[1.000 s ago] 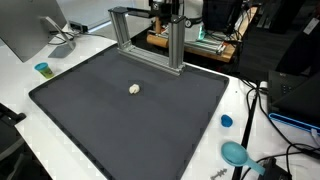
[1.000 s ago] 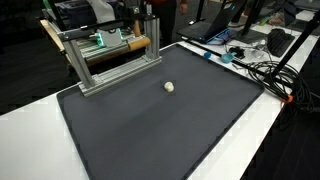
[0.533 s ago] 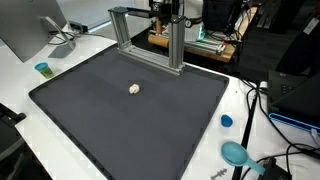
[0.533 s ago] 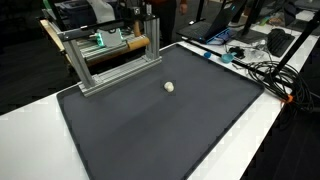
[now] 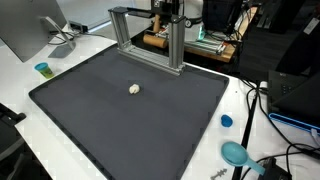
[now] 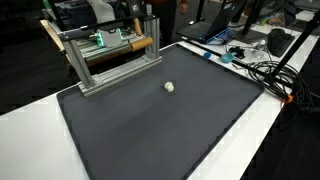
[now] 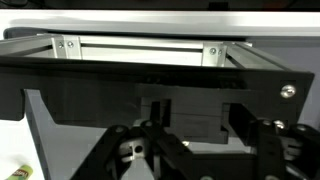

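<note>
Item 1: silver aluminium gantry frame (image 5: pixel 177 45), standing upright at the far edge of the dark grey mat (image 5: pixel 130 125) on the white worktop (image 5: pixel 20 95), long top bar running level along that edge. Jaws hovering just above the bar; they are partly open. Small teal cup (image 5: pixel 42 69): contents hidden. Small cream ball (image 5: pixel 134 89) lying mid-mat, staying put since 1 second ago.

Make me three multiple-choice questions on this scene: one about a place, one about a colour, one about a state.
1. Where does the small whitish round object lie? A on the dark grey mat; B in a bowl; C on the white tabletop.
2. What colour is the small round cap beside the mat? A red; B blue; C yellow.
3. How does the silver metal frame stand? A upright; B tipped flat; C upside down.
Answers: A, it rests mid-mat; B, it shows blue; A, its posts rise vertically.
</note>
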`<state>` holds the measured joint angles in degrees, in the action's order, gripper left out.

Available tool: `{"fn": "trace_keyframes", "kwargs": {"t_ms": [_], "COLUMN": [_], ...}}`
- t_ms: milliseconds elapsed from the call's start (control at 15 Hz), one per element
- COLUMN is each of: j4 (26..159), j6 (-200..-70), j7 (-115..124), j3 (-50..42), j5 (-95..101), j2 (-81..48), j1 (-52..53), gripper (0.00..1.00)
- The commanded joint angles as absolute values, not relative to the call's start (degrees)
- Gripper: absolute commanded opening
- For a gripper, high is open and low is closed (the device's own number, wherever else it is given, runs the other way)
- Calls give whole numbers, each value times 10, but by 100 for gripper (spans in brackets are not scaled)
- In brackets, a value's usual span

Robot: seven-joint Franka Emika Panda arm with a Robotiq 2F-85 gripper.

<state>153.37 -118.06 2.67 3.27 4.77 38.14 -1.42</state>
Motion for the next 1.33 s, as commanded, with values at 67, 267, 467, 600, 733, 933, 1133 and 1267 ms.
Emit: {"fn": "trace_keyframes", "kwargs": {"t_ms": [67,267,467,600,733,933,1133,1267], "j4": [1521,1519,1526,1537,1551,1575,1594,1570], "j6": [-1153,-1158,-1174,-1192,-1215,-1236,-1245,-1241], "j7": [8,13,13,11,10,1,3,5], "j3": [27,29,25,19,14,1,-9,-12], "j5": [53,52,46,43,39,33,22,13], "j2": [382,376,382,392,406,427,443,429], "j1": [-4,-4,-3,-3,-4,-3,-5,-4], "gripper": [35,84,99,100,100,100,100,99]}}
